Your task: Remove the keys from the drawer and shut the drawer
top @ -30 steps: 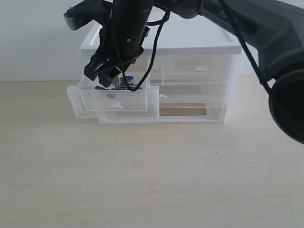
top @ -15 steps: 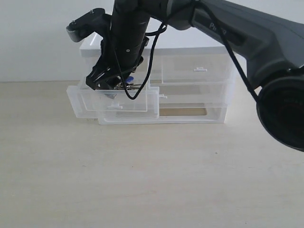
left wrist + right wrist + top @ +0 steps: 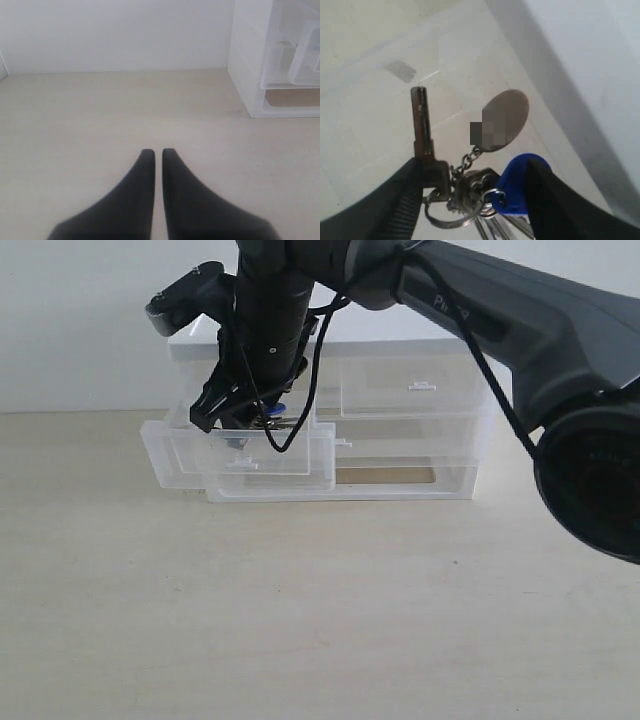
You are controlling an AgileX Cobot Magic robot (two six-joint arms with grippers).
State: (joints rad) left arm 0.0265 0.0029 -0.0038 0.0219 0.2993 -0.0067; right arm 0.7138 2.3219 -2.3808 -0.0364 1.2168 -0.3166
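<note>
Table (image 3: 300, 620) bearing the white-topped organizer (image 3: 400, 340), the landmark for all positions; right arm (image 3: 520, 320) reaching across the organizer's top to its left front corner. The drawer (image 3: 180, 455), the upper-left compartment of the organizer, stands pulled well out; its twin drawer (image 3: 420, 385) at the organizer's upper right is closed and appears empty; the full-width drawer (image 3: 400, 435) beneath both is closed, contents not discernible. Right gripper (image 3: 475, 185) sits in the mouth of the open drawer, its fingers open around the keys (image 3: 465, 192); the bunch lies on the drawer floor, between the walls; nothing else shows in the drawer. Left gripper (image 3: 156, 155) hovers over bare table off the organizer's left side, fingers pressed almost together on nothing. Step in hand, as judged: placing of the keys in the drawer; the next move calls for letting go of them, then a withdrawal of the gripper clear of the drawer rim. Smallest items: oval metal tag (image 3: 505, 120), blue fob (image 3: 517, 187).
</note>
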